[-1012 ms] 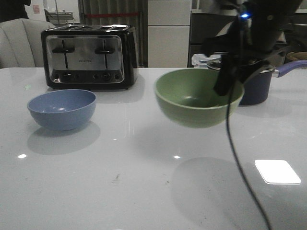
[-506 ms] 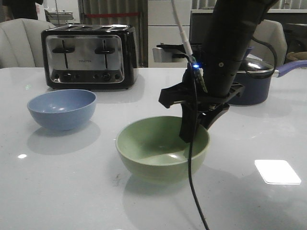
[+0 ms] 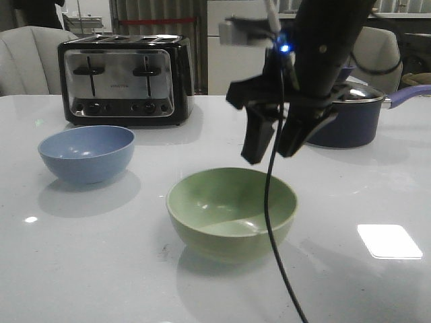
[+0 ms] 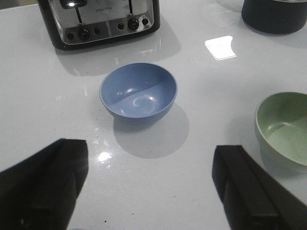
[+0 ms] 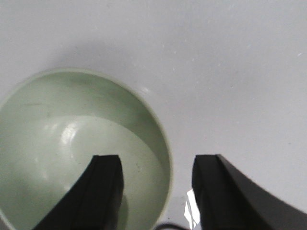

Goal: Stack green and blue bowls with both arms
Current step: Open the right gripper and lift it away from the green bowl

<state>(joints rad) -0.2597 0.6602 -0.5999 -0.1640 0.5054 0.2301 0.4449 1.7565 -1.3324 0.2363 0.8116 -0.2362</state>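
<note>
The pale green bowl [image 3: 231, 210] stands upright on the white table near the middle front; it also shows in the right wrist view [image 5: 81, 148] and the left wrist view [image 4: 284, 125]. The dusty blue bowl [image 3: 87, 153] stands upright at the left, in front of the toaster, and shows in the left wrist view [image 4: 139, 92]. My right gripper [image 3: 271, 147] hangs open and empty just above the green bowl's right rim; its fingers [image 5: 106, 187] straddle that rim without touching. My left gripper [image 4: 148, 184] is open and empty, high above the table on the near side of the blue bowl.
A black and silver toaster [image 3: 125, 79] stands at the back left. A dark lidded saucepan [image 3: 347, 118] with a blue-purple handle stands at the back right, behind my right arm. A black cable [image 3: 273, 222] hangs from the right arm across the green bowl.
The right gripper carried the green bowl down from the air to the table, let go of it, opened and rose a little above its right rim. The blue bowl stayed put.
</note>
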